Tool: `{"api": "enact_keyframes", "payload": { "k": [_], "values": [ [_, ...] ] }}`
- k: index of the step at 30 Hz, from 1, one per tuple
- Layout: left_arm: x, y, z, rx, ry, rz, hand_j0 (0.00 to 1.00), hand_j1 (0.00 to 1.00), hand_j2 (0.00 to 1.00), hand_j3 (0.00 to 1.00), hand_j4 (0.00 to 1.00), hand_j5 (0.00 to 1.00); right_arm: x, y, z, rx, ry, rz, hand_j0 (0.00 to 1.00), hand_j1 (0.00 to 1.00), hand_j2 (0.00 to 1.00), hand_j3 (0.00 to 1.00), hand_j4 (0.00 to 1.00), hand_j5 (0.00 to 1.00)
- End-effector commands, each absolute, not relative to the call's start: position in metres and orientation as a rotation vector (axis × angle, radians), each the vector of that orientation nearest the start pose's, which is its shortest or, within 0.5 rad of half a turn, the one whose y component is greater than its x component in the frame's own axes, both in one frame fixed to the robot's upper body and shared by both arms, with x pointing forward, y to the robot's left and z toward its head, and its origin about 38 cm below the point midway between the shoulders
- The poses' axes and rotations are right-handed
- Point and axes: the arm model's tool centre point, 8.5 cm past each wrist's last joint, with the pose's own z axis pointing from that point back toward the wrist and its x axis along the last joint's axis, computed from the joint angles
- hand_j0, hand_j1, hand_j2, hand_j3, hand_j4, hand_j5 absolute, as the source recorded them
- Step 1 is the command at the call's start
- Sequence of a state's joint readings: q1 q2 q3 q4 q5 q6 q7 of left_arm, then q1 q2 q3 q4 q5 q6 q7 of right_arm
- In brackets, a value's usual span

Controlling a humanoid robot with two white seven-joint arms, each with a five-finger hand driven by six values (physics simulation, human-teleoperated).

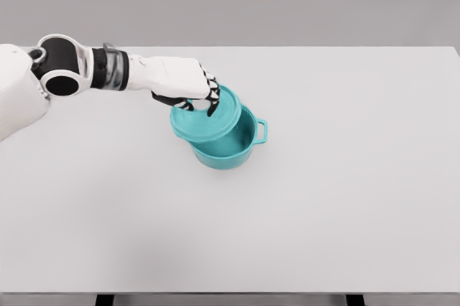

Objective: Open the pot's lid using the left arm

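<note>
- L hand (188,85) over teal lid (206,116), fingers (213,101) curled, gripping lid top.
- Lid tilted, shifted left off pot (228,144); pot's right side uncovered.
- Pot mid white counter (323,198).

I see a white table (345,212) filling most of my view, its far edge running across the top. One thing stands directly on it: a teal pot (228,149), just left of centre, its side handle (261,131) pointing toward three o'clock.
</note>
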State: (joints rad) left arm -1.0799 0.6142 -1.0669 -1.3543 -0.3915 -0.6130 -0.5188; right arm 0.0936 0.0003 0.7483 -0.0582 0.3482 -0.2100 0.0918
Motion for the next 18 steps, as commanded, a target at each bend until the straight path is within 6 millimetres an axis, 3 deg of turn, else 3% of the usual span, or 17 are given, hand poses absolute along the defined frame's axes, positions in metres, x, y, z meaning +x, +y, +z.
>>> {"api": "enact_keyframes", "payload": {
  "k": [1, 3, 5, 7, 9, 11, 13, 14, 18],
  "values": [
    [0.471, 0.191, 0.259, -0.437, 1.706, 2.943, 0.45, 0.45, 0.45, 0.45, 0.45, 0.45, -0.041, -0.234, -0.261, 0.182, -0.067, 1.094, 1.0, 1.0, 1.0, 1.0, 1.0, 1.0],
    [0.472, 0.214, 0.263, -0.496, 1.683, 2.98, 0.45, 0.45, 0.45, 0.45, 0.45, 0.45, -0.041, -0.234, -0.261, 0.182, -0.067, 1.094, 1.0, 1.0, 1.0, 1.0, 1.0, 1.0],
    [0.472, 0.255, 0.269, -0.603, 1.637, 3.048, 0.45, 0.45, 0.45, 0.45, 0.45, 0.45, -0.041, -0.234, -0.261, 0.182, -0.067, 1.094, 1.0, 1.0, 1.0, 1.0, 1.0, 1.0],
    [0.47, 0.281, 0.271, -0.669, 1.6, 3.097, 0.45, 0.45, 0.45, 0.45, 0.45, 0.45, -0.041, -0.234, -0.261, 0.182, -0.067, 1.094, 1.0, 1.0, 1.0, 1.0, 1.0, 1.0],
    [0.469, 0.296, 0.272, -0.704, 1.581, 3.124, 0.47, 0.47, 0.47, 0.47, 0.47, 0.47, -0.041, -0.234, -0.261, 0.182, -0.067, 1.094, 1.0, 1.0, 1.0, 1.0, 1.0, 1.0],
    [0.469, 0.297, 0.272, -0.703, 1.582, 3.128, 0.58, 0.58, 0.58, 0.58, 0.58, 0.58, -0.041, -0.234, -0.261, 0.182, -0.067, 1.094, 1.0, 1.0, 1.0, 1.0, 1.0, 1.0],
    [0.469, 0.296, 0.27, -0.694, 1.592, 3.127, 0.96, 0.96, 0.96, 0.96, 0.96, 0.96, -0.041, -0.234, -0.261, 0.182, -0.067, 1.094, 1.0, 1.0, 1.0, 1.0, 1.0, 1.0],
    [0.468, 0.296, 0.269, -0.689, 1.596, 3.128, 1.0, 1.0, 1.0, 1.0, 1.0, 1.0, -0.041, -0.234, -0.261, 0.182, -0.067, 1.094, 1.0, 1.0, 1.0, 1.0, 1.0, 1.0],
    [0.469, 0.297, 0.268, -0.686, 1.597, 3.133, 1.0, 1.0, 1.0, 1.0, 1.0, 1.0, -0.041, -0.234, -0.261, 0.182, -0.067, 1.094, 1.0, 1.0, 1.0, 1.0, 1.0, 1.0]
  ]
}}
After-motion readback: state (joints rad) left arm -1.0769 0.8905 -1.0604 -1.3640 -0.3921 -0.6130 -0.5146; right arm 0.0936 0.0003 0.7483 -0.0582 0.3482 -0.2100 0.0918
